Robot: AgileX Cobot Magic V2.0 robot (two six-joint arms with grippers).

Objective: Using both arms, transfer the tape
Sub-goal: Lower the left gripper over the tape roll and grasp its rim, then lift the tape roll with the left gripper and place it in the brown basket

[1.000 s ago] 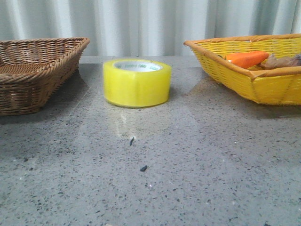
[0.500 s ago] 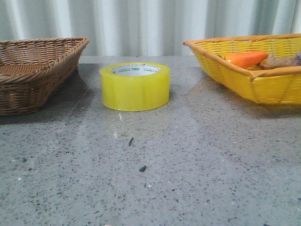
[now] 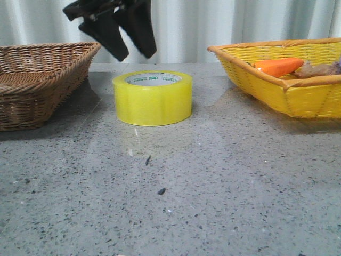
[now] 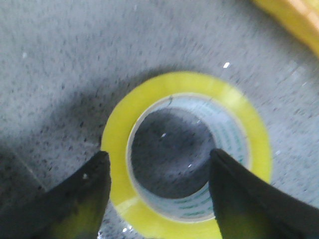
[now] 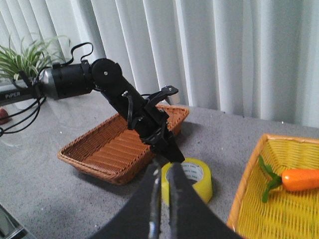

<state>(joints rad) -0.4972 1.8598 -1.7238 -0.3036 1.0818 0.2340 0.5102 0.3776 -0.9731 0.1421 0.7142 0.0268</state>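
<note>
The tape (image 3: 153, 97) is a fat yellow roll with a white ring inside. It lies flat on the gray speckled tabletop (image 3: 213, 186), with its hole facing up.

The left gripper (image 3: 131, 50) hangs in the air just above the tape, a little toward the brown basket (image 3: 37, 80). Its two dark fingers are spread apart and hold nothing. It is not touching the tape. In the left wrist view, the tape (image 4: 187, 154) sits right below the left gripper (image 4: 159, 191), and the gray tabletop shows through the hole. One finger (image 4: 82, 199) points down near the outside edge of the roll. The other finger (image 4: 244, 199) points down over the white ring, on the far side of the hole.

The right gripper (image 5: 163, 186) is high up and well away from the tape (image 5: 192, 178). Its two fingers are pressed close together, with only a thin gap, and there is nothing between them. From its wrist view the tape lies far below and ahead of it, with the left gripper (image 5: 172, 154) over the roll.

The brown basket is on the left gripper's side of the tape. A yellow basket (image 3: 287, 85) is on the other side, near the right arm. It holds an orange toy carrot (image 3: 278, 66).
</note>
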